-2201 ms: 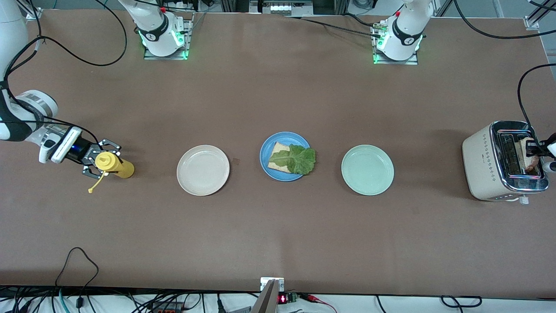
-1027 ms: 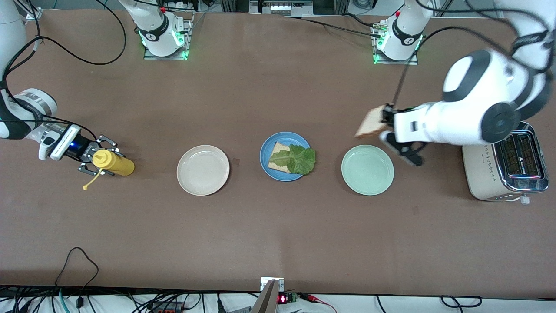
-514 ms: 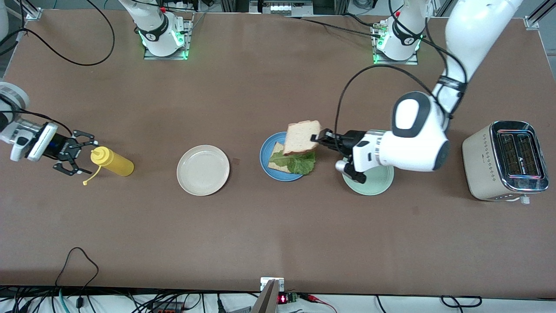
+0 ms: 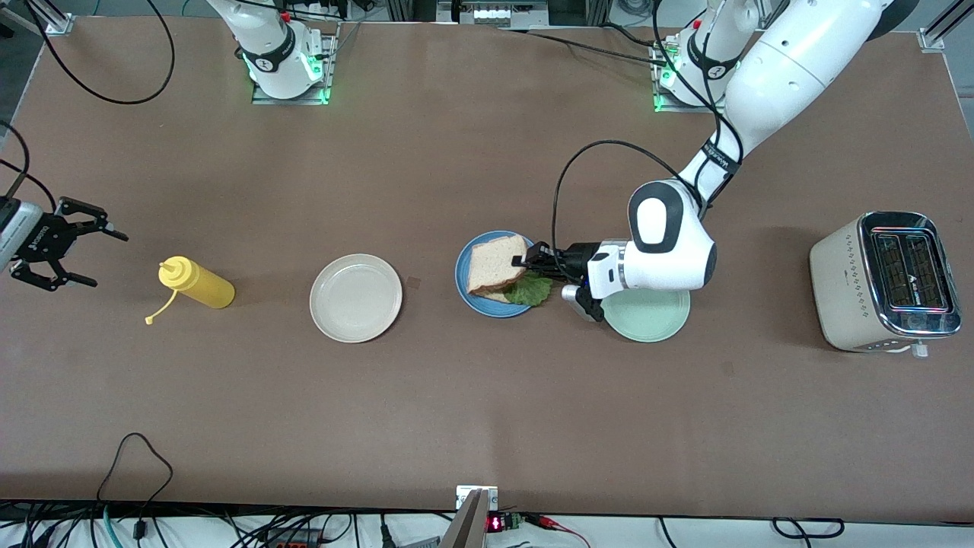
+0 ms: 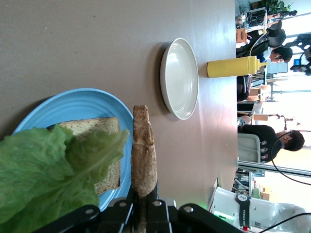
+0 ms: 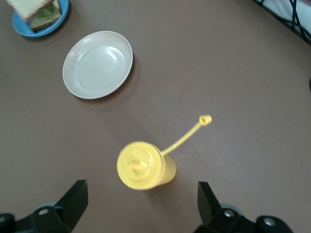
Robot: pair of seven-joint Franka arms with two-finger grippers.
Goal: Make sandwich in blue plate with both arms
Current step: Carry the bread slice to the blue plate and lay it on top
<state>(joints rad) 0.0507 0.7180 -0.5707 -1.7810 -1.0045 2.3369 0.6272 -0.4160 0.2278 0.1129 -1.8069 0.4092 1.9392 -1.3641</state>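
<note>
Left gripper [image 4: 523, 260]: fingers clenched on the crust edge of the upper bread slice [image 4: 494, 265], held over the blue plate [image 4: 466, 288]. The front view shows this slice tilted above the lettuce leaf [image 4: 533, 290] and the lower bread slice [image 4: 496, 297], which lie in the plate; whether the upper slice touches the lettuce cannot be told there. The left wrist view alone shows the upper slice [image 5: 144, 155] edge-on between the fingers [image 5: 121, 209], with the lettuce [image 5: 48, 170] draped over the lower slice [image 5: 97, 127] on the blue plate [image 5: 82, 102]. The left arm's wrist hangs over the pale green plate [image 4: 647, 320].

Right gripper [image 4: 65, 243]: fingers released and spread wide, holding nothing, at the right arm's end of the counter [image 4: 426, 396]. The right wrist view looks down between the fingers [image 6: 73, 199] onto the yellow squeeze bottle [image 6: 143, 166], standing upright with its tethered cap [image 6: 205, 119] hanging open. The front view shows the bottle [image 4: 194, 282] apart from the gripper, between it and the beige plate [image 4: 355, 297].

The blue plate lies at mid-counter between the beige and pale green plates. A toaster [image 4: 883, 280], seen only in the front view, stands at the left arm's end.
</note>
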